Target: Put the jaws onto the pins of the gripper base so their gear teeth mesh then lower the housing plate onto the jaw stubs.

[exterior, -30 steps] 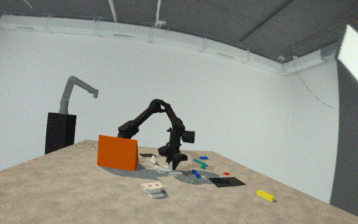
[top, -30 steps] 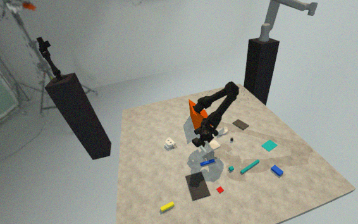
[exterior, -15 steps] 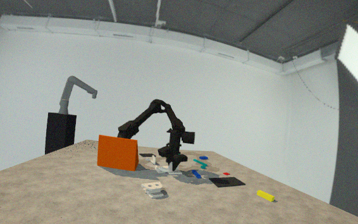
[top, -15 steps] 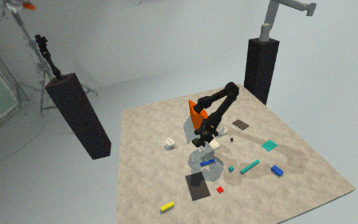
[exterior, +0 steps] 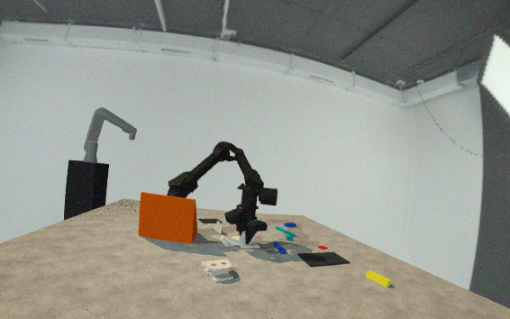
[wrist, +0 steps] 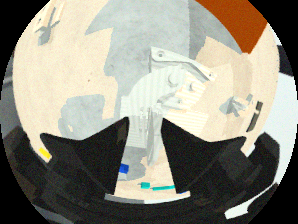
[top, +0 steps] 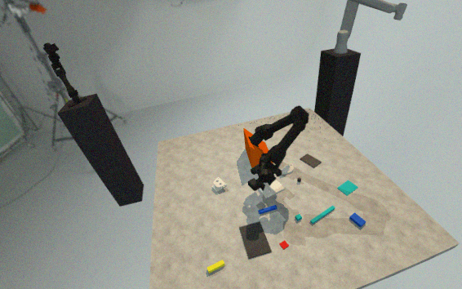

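My gripper (top: 263, 188) (exterior: 247, 241) (wrist: 144, 120) points down over the pale gripper base (top: 277, 185) (wrist: 167, 90) and is shut on a long whitish jaw (wrist: 154, 137). The jaw is low, close to the base. Whether it sits on a pin or its teeth touch anything cannot be told. Two round pins show on the base in the wrist view. Another pale piece, which looks like the other jaw (top: 288, 169) (exterior: 215, 229) (wrist: 233, 105), lies apart beyond the base. The housing plate (top: 219, 181) (exterior: 218, 264) (wrist: 48, 19), with two holes, stands away from the gripper.
A tall orange block (top: 254, 153) (exterior: 167, 217) (wrist: 235, 20) stands near the arm. A blue bar (top: 268, 210) (exterior: 279, 248) lies near the base. A dark plate (top: 255, 241) (exterior: 323, 259), a yellow bar (top: 215, 266) (exterior: 378, 278), a red piece (top: 284, 245) and several teal and blue pieces lie farther out.
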